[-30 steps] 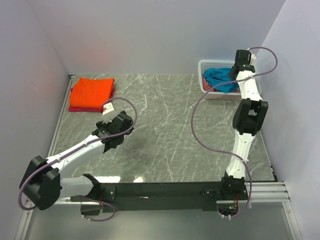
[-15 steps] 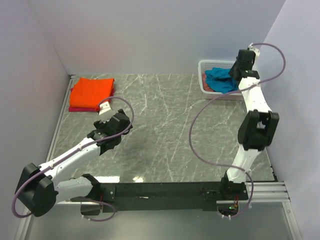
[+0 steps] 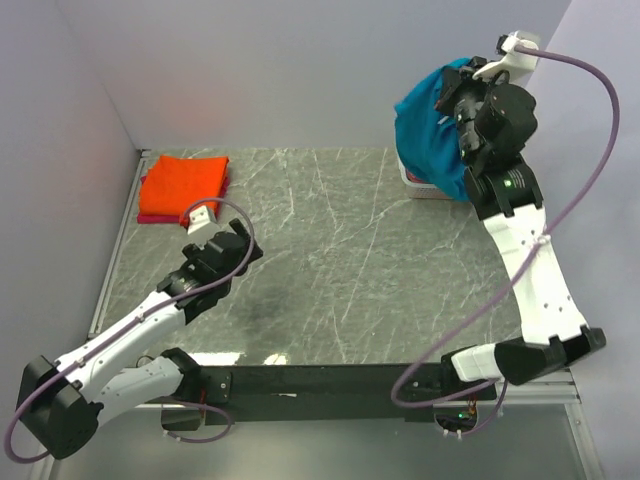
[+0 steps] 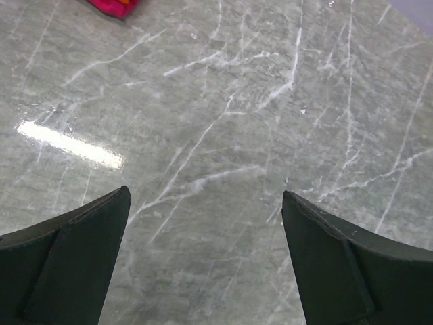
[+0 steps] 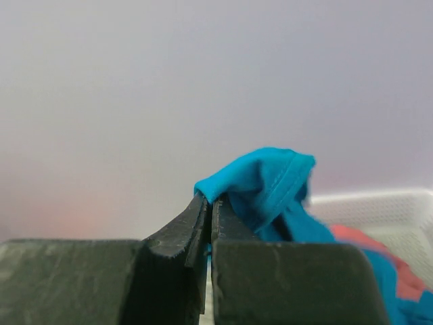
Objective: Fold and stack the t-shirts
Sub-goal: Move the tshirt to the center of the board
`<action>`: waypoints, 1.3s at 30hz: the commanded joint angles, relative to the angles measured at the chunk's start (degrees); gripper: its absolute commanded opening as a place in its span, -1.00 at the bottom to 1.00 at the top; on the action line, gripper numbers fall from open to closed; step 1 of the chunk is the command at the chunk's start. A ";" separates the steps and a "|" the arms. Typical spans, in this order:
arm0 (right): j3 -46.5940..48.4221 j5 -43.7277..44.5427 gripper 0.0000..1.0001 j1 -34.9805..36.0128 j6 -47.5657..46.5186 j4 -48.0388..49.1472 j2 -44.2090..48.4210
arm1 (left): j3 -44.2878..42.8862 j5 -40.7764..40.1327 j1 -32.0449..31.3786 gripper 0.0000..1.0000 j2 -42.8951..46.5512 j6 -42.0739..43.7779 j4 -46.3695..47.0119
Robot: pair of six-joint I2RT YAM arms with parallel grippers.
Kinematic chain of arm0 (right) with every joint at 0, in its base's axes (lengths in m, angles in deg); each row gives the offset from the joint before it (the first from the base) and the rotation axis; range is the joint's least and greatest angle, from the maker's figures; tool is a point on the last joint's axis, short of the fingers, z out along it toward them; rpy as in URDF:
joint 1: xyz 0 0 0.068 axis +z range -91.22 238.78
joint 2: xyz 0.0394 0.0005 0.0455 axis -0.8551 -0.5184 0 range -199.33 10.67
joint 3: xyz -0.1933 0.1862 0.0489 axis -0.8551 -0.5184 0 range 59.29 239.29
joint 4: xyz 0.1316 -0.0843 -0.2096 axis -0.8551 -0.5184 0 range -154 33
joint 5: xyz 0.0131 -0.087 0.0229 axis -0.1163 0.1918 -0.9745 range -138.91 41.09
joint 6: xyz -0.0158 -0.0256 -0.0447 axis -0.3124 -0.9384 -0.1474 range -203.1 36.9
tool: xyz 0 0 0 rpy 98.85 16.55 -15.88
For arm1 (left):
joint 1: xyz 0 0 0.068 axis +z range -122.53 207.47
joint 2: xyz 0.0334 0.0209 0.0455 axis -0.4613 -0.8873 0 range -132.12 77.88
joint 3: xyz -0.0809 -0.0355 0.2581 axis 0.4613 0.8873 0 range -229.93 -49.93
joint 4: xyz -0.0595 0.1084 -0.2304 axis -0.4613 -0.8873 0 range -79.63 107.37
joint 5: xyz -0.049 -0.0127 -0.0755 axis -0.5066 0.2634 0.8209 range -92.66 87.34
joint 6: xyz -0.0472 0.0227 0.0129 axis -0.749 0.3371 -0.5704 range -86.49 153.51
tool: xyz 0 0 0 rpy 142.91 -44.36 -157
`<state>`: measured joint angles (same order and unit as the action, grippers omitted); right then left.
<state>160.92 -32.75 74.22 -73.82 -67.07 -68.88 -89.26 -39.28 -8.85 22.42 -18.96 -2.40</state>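
My right gripper (image 3: 462, 100) is shut on the teal-blue t-shirt (image 3: 428, 132) and holds it high above the white basket (image 3: 412, 178); the shirt hangs down as a bunch. In the right wrist view the teal-blue t-shirt (image 5: 267, 186) is pinched between the fingertips (image 5: 210, 206), and a salmon-pink t-shirt (image 5: 385, 261) lies in the basket (image 5: 379, 203). The bright orange t-shirt (image 3: 183, 183) lies folded at the back left on the magenta t-shirt (image 3: 160, 218). My left gripper (image 4: 206, 206) is open and empty over bare table; in the top view it (image 3: 235, 235) sits left of centre.
The grey marble table (image 3: 340, 260) is walled on three sides. The basket stands in the back right corner, mostly hidden by the hanging shirt. A corner of the magenta and orange stack (image 4: 111, 7) shows at the top of the left wrist view.
My right arm has risen sharply and lifted the teal-blue t-shirt out of the basket. My left arm has risen a little.
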 commanded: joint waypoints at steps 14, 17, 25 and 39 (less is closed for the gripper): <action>13.33 -17.75 -1.00 23.75 3.47 2.16 1.07 | 2.33 -0.73 0.10 0.99 14.06 -6.59 -8.53; 18.25 -14.16 -1.00 26.21 4.78 0.31 -1.65 | 2.94 -1.08 0.10 0.99 16.61 -6.68 -9.58; 7.26 3.78 -1.00 25.09 9.96 -4.08 -0.71 | 4.35 -0.82 0.10 0.99 18.46 -7.74 -10.11; -47.75 5.53 0.33 -1.38 29.31 -17.88 3.35 | 2.69 3.04 0.19 0.99 2.66 -10.11 -9.06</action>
<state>111.85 -32.77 73.19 -47.05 -82.43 -67.11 -84.87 -38.29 -8.85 28.06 -27.90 -12.45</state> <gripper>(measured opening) 0.626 0.995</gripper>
